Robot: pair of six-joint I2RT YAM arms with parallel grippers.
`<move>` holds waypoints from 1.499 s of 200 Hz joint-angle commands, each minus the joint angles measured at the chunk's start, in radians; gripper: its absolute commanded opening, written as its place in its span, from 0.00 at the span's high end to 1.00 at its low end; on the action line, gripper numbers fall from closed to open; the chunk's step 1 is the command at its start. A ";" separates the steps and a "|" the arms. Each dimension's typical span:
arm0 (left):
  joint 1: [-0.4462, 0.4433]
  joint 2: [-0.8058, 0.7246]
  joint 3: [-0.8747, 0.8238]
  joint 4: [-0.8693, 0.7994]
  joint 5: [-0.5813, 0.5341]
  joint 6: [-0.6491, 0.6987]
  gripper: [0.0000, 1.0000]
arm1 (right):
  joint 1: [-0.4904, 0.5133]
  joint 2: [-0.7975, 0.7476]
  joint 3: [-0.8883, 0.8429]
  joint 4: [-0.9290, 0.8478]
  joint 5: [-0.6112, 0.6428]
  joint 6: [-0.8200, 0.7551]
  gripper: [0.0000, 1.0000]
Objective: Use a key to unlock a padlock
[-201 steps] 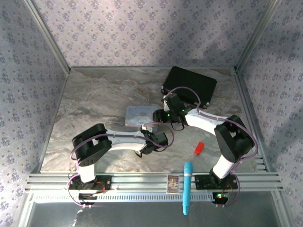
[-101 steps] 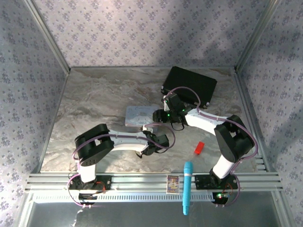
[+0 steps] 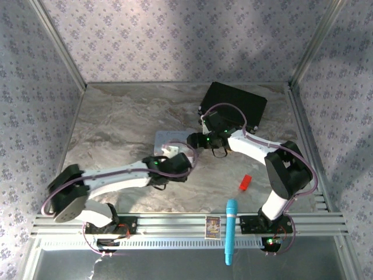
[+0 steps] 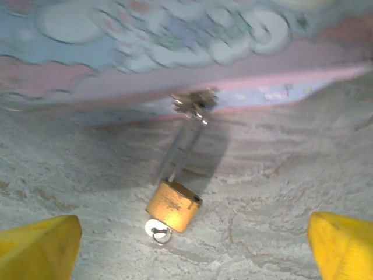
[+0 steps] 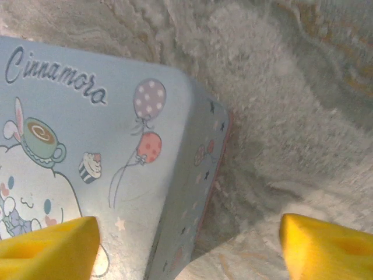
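Left gripper low over tabletop, jaws spread wide, holding nothing. Key just ahead, touching near end of padlock (seated in keyway? cannot tell). Shackle runs up to hasp on tin. Best approach: centre jaws on key head, pinch gently, twist without dragging lock. Right gripper over tin corner, jaws spread; could steady tin.

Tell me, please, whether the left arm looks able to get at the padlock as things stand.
Probably yes: the padlock lies on the table just ahead of the open left gripper, nothing between them, though its shackle seems hooked to the clasp of the tin.
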 commanded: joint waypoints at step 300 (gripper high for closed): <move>0.568 -0.604 -0.499 0.334 0.518 -0.197 0.00 | 0.524 0.238 0.053 0.007 0.376 0.211 0.46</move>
